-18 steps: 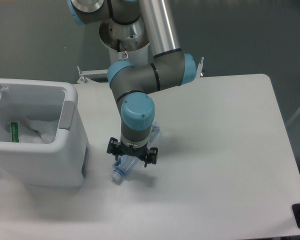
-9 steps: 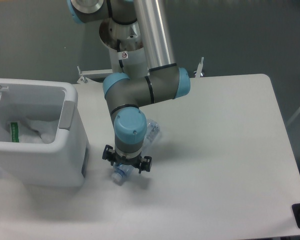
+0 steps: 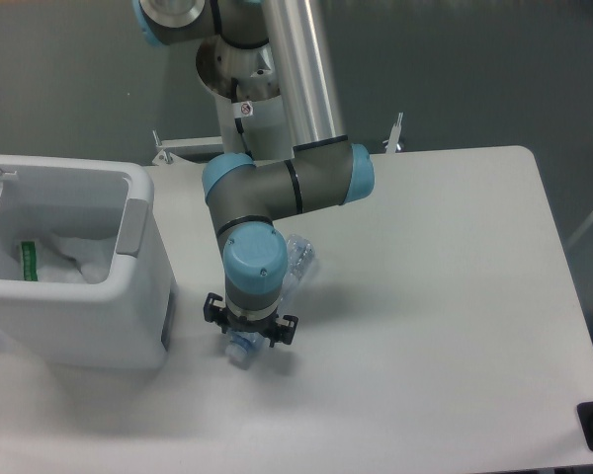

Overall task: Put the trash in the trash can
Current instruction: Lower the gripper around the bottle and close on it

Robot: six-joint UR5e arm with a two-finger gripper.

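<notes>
Robot arm's gripper [image 3: 249, 334] pressed down over a crushed clear bluish plastic bottle [image 3: 295, 259] on the white table [image 3: 445, 296].
The fingers' opening is hidden. The bottle lies a little left of the table's middle, beside the large white rectangular plastic bin [image 3: 138, 296], which holds a crumpled clear-white wrapper [image 3: 64, 259].

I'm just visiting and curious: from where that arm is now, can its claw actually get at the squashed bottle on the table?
Probably yes. The gripper sits right over the crushed bottle near its cap end, and nothing lies between them. Whether the fingers have closed on it cannot be seen.
</notes>
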